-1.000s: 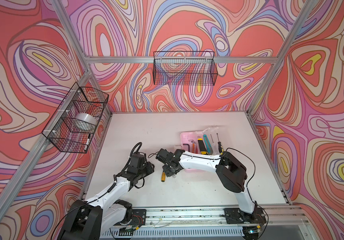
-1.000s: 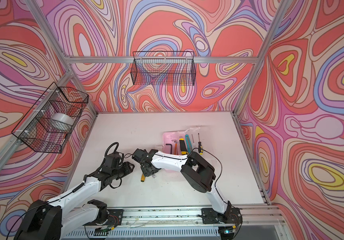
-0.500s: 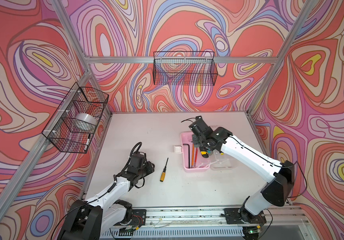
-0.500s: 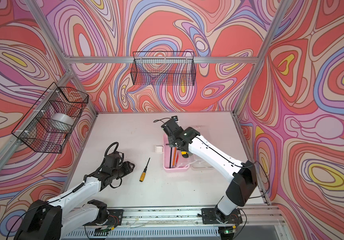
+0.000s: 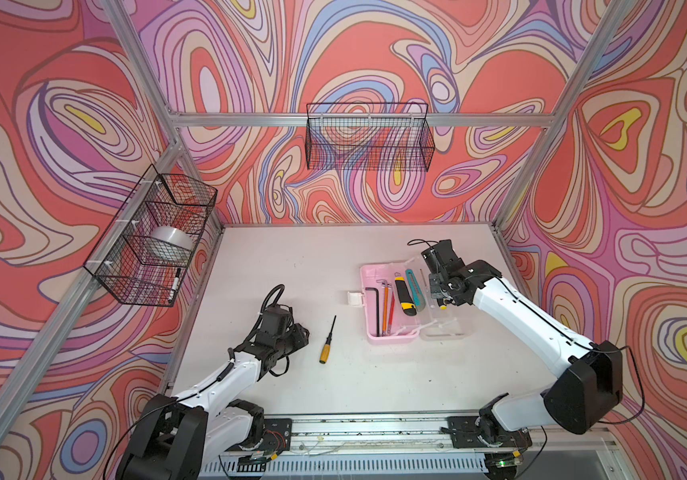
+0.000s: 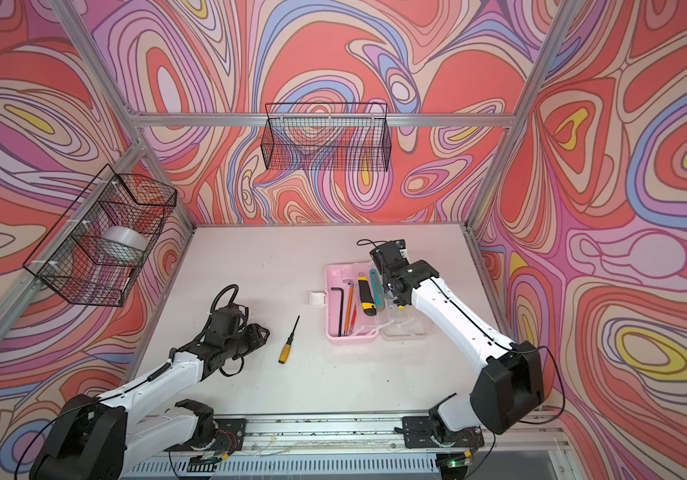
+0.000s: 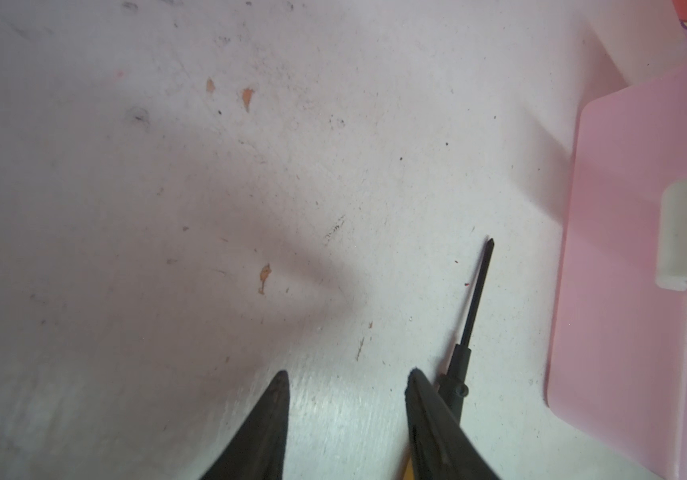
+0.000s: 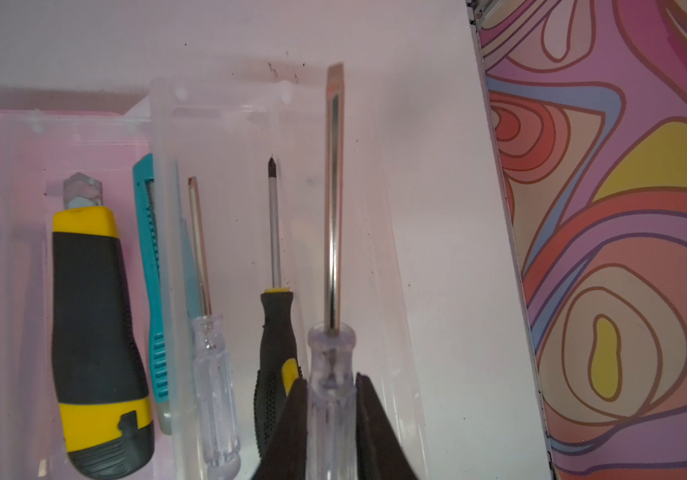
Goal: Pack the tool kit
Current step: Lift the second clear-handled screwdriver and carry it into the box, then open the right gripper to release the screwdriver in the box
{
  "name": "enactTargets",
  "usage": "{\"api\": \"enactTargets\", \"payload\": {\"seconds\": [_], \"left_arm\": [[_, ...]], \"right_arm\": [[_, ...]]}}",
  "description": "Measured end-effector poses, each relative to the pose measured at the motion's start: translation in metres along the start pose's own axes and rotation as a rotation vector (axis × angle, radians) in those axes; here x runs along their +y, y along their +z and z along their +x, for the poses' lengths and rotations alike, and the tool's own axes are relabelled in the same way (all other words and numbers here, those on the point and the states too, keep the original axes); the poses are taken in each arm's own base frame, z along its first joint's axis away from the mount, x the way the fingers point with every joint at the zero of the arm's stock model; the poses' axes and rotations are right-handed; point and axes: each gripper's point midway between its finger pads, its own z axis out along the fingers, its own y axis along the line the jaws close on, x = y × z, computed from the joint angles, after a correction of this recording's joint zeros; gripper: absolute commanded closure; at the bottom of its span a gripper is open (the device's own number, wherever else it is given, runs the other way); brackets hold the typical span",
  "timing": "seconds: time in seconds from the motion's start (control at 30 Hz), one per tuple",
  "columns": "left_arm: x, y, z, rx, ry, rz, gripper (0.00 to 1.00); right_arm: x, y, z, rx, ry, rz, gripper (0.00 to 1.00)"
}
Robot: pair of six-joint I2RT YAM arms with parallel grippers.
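R: right end effector point(image 8: 329, 384) gripping clear-handled screwdriver point(image 8: 333, 199); I hold it parallel to black-handled screwdriver point(image 8: 275, 332) below for a tidy drop | case lid point(image 5: 450, 328) just beneath | L: left end effector point(image 7: 346, 374) half-open, empty, orange-handled screwdriver point(image 5: 327, 340) beside its finger point(image 7: 429, 415)

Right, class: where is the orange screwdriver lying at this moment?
In both top views the orange screwdriver lies flat on the table, left of centre, between the left gripper and the pink case, outside the case.
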Motion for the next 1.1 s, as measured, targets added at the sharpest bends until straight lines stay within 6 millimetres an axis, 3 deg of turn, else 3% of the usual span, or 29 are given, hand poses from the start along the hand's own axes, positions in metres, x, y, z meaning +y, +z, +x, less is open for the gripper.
{"api": "enactTargets", "payload": {"seconds": [0.3,0.37,0.5,0.73,0.93,1.1], "left_arm": [[0.0,0.001,0.001,0.007,-0.001,-0.002,0.53],[0.0,0.001,0.001,0.007,-0.001,-0.002,0.53],[0.0,0.001,0.001,0.007,-0.001,-0.001,0.53],[-0.001,0.002,0.0,0.004,-0.001,0.002,0.53],[-0.001,0.002,-0.001,0.001,0.0,0.005,0.53],[-0.001,0.002,-0.001,0.001,0.0,0.005,0.53]], "right_arm": [[-0.005,0.019,0.015,0.044,-0.022,0.046,0.99],[-0.005,0.021,0.016,0.052,-0.026,0.052,0.87],[-0.004,0.025,0.018,0.063,-0.035,0.061,0.72],[-0.007,0.027,0.018,0.065,-0.038,0.077,0.66],[-0.001,0.016,0.002,0.04,-0.002,0.027,0.68],[0.025,-0.015,-0.025,-0.046,0.065,-0.114,0.67]]}}
